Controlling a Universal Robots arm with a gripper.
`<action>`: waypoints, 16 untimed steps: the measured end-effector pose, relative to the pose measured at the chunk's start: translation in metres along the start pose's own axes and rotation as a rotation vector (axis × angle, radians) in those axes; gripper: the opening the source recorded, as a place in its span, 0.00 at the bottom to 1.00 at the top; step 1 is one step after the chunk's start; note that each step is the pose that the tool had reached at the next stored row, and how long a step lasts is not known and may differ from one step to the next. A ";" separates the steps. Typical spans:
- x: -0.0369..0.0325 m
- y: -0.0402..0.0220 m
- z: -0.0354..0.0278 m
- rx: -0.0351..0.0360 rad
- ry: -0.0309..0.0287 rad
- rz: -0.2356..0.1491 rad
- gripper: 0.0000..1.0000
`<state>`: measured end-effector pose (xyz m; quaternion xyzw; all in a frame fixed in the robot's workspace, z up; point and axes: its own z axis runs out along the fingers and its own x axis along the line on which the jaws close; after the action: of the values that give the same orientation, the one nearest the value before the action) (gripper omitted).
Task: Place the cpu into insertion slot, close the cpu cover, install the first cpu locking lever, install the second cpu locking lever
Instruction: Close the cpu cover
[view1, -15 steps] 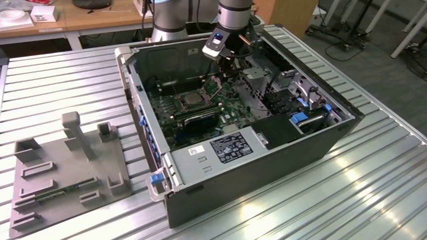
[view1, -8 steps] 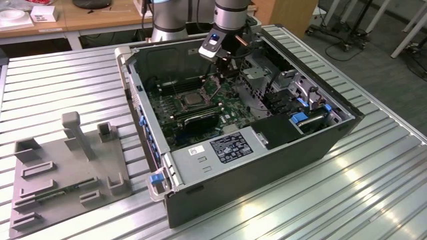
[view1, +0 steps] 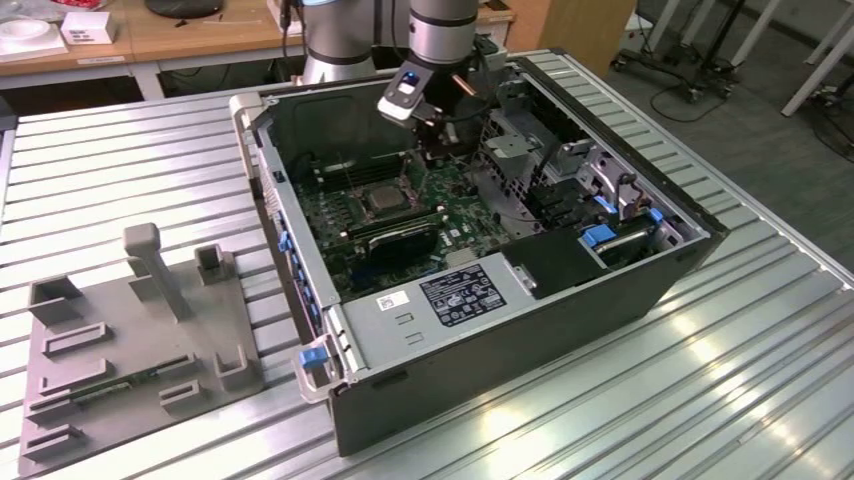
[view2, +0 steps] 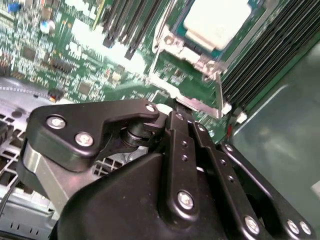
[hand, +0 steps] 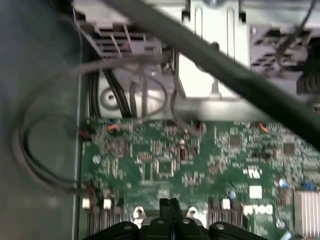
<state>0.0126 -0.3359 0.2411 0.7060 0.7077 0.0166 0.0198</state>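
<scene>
In the exterior view my gripper hangs inside the open computer case, over the green board and just behind the insertion slot. The second wrist view shows the cpu, pale and square, lying in the slot with the silvery cpu cover standing open beside it. A thin metal lever runs along one side of the slot. My gripper is shut with nothing between its fingers, its tip beside the open cover's free edge. In the first wrist view the fingertips press together above the board.
Long black memory slots flank the socket. Grey cables loop along the case wall, and a metal drive cage stands close to the arm. A grey fixture plate lies on the slatted table at the exterior view's left.
</scene>
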 end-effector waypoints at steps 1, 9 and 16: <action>0.0000 -0.0027 0.0000 -0.0002 0.0000 0.000 0.10; 0.0001 -0.0235 -0.0001 -0.0010 0.0002 0.000 0.10; 0.0001 -0.0313 -0.0004 -0.0013 0.0000 0.001 0.10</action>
<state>-0.0187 -0.3359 0.2399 0.7062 0.7075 0.0170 0.0202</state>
